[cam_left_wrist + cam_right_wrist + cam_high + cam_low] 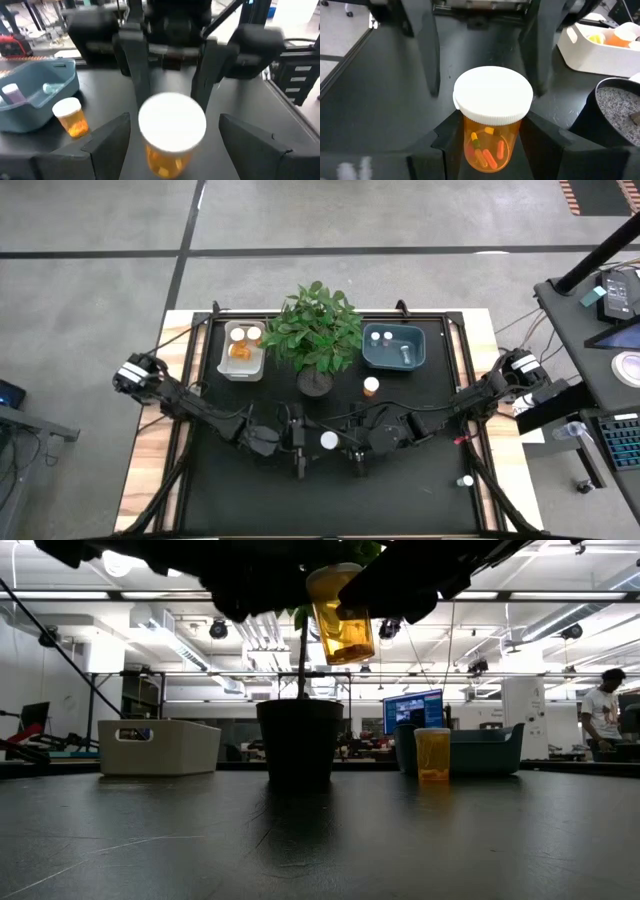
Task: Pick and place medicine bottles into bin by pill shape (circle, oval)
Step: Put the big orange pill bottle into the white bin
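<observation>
1. The right gripper (492,145) clamps the amber plastic bottle with a white ribbed cap (492,117) between its two dark fingers (445,145), jaws partly closed and pressed on the body just under the cap. In the high view this bottle (329,441) sits lower centre of the frame, between the two grippers.
2. In the low view the held bottle (341,612) hangs near the top centre, clear above the black table mat (320,840), slightly tilted.
3. The left gripper (172,135) faces the same bottle (171,132) with jaws spread wide; its fingers (107,142) stand either side of the cap without touching. It holds nothing.
4. Count, high view: one held bottle; one amber bottle with a white cap (371,387) standing alone right of centre; one small pale bottle (465,480) at the lower right on the black table mat.
5. White rectangular bin (244,366), upper left of centre: at least two white-capped amber bottles inside; exact count unclear.
6. Blue-grey rectangular bin (393,361), upper right of centre: about three small pale bottles.
7. One leafy green potted plant (316,332) stands between the bins.
8. Held bottle, right wrist view: translucent orange body, elongated orange-red and yellow capsules at its bottom.
</observation>
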Robot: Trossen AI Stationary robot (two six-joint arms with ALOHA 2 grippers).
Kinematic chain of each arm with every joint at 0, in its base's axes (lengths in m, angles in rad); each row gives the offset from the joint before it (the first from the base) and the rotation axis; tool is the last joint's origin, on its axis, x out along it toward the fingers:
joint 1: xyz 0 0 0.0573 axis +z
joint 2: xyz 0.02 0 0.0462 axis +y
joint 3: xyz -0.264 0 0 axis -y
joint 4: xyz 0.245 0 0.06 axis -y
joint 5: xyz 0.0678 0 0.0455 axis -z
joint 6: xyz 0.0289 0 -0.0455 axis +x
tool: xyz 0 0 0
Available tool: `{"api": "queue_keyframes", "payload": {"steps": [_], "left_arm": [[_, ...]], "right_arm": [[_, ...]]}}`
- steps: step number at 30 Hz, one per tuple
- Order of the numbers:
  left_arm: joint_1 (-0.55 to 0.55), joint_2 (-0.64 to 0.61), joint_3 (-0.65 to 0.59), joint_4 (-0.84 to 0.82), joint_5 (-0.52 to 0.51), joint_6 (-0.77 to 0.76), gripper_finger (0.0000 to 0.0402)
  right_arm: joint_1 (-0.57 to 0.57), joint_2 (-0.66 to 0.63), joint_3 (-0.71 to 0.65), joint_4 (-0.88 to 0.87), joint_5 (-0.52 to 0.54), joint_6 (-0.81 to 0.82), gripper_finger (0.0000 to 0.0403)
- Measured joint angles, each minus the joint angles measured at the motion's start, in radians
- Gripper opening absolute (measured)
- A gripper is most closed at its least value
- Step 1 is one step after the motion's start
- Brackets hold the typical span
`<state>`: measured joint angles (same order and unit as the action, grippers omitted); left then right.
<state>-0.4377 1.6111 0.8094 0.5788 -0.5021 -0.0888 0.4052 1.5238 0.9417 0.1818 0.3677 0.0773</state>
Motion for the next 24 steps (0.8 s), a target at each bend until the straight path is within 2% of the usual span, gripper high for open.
{"api": "queue_keyframes", "payload": {"steps": [8, 20, 24], "left_arm": [[0.004, 0.049, 0.024, 0.005, 0.005, 0.008, 0.028], [0.005, 0.04, 0.023, 0.01, 0.004, 0.018, 0.0192], [0.005, 0.04, 0.022, 0.009, 0.004, 0.018, 0.0184]], "right_arm": [[0.0, 0.0, 0.001, -0.01, 0.0, 0.01, 0.0164], [0.0, 0.0, 0.001, -0.012, -0.001, 0.01, 0.0164], [0.0, 0.0, 0.001, -0.012, -0.001, 0.009, 0.0164]]}}
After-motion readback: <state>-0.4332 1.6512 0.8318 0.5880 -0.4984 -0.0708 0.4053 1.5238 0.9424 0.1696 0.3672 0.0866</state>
